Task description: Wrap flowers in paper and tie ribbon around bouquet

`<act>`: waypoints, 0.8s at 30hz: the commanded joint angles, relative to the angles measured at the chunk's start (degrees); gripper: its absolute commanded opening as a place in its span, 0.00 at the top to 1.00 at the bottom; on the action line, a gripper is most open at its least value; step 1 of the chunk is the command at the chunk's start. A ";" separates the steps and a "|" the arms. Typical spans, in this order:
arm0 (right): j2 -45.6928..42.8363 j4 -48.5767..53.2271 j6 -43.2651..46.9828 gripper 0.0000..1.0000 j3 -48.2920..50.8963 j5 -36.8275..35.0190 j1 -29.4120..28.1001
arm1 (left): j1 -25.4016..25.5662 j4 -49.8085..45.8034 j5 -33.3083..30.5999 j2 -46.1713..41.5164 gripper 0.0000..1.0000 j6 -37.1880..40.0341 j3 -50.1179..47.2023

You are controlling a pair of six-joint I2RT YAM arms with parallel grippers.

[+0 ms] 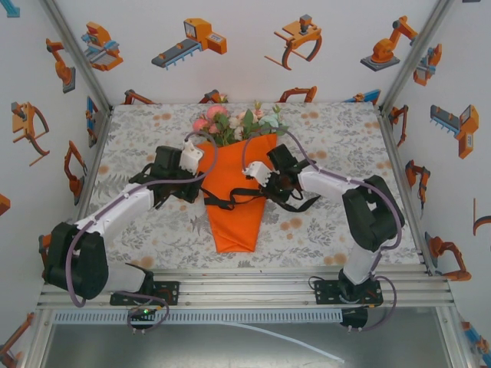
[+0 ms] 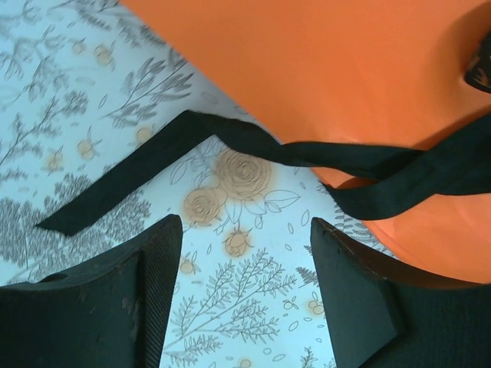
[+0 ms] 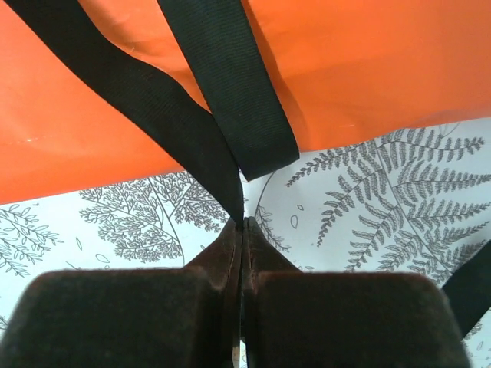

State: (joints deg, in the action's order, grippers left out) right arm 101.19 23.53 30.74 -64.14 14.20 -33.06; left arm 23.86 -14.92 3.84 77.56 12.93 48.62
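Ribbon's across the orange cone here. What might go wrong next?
The right gripper is shut on the ribbon, and neither gripper holds the paper; a pull may drag or loosen it. The left gripper is open, and the ribbon's other end lies flat on the tablecloth, so a grasp might miss it or pinch cloth.

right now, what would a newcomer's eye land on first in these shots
The bright orange paper cone in the middle of the table, with pink and cream flowers spilling from its far end. A black ribbon crosses it, and the right fingers are pinched shut on that ribbon while the left fingers stand open.
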 commanded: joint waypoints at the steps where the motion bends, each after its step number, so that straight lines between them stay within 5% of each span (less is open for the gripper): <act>1: -3.26 0.98 0.28 1.00 -0.95 2.58 1.08 | -0.12 3.31 7.97 1.77 0.35 9.11 -2.01; 4: -6.90 -0.96 -1.28 1.00 0.09 4.24 1.47 | -0.14 5.79 10.01 4.25 0.33 12.48 -2.06; 15: -10.22 -1.34 -2.31 1.00 -0.45 7.31 1.51 | 0.84 14.79 1.72 7.53 0.35 21.65 -3.46; 19: -10.46 -0.77 -2.36 1.00 -0.96 7.43 1.51 | 0.86 16.79 4.69 7.82 0.35 23.49 -3.80; 24: -10.72 -0.36 -2.65 1.00 -1.08 7.26 1.51 | 1.17 19.58 9.54 9.29 0.56 21.99 -3.03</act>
State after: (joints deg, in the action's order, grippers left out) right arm 91.57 22.24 29.10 -64.12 20.18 -31.68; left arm 24.58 1.89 9.04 86.24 33.93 45.39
